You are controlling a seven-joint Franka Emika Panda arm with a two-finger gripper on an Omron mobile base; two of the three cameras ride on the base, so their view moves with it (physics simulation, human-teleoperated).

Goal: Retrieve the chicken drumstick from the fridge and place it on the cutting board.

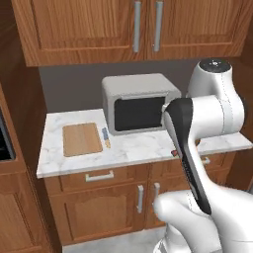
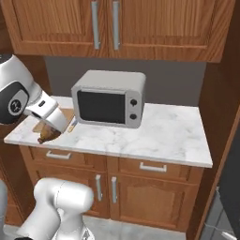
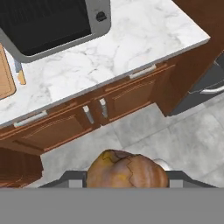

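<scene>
- The chicken drumstick [image 3: 127,169] sits clamped in the jaws of the gripper [image 2: 47,132]; in the hand view its plump golden-brown end bulges up between the dark finger tips, with a cracked, darker patch of skin on its left.
- In the right base view the drumstick shows as a small brown lump under the white hand, held near the front left edge of the bench [image 2: 159,136].
- The cutting board [image 1: 82,139] lies flat on the left part of the white marble bench, just left of the microwave [image 1: 140,103]; its surface is bare.
- A small knife [image 1: 105,137] with a blue blade and orange handle lies just beside the board's right edge, between board and microwave.
- The microwave is grey with a dark window; two round black knobs [image 2: 133,109] sit on its right panel. No brand or lettering can be read on it.
- Wooden wall cabinets [image 2: 117,26] with long grey handles hang above; drawers and doors with pale handles [image 2: 153,167] run below the bench.
- In the hand view a grey appliance with a pale curved handle [image 3: 214,89] stands at the right, past the end of the bench; whether this is the fridge cannot be told.
- No writing or label is legible anywhere.
</scene>
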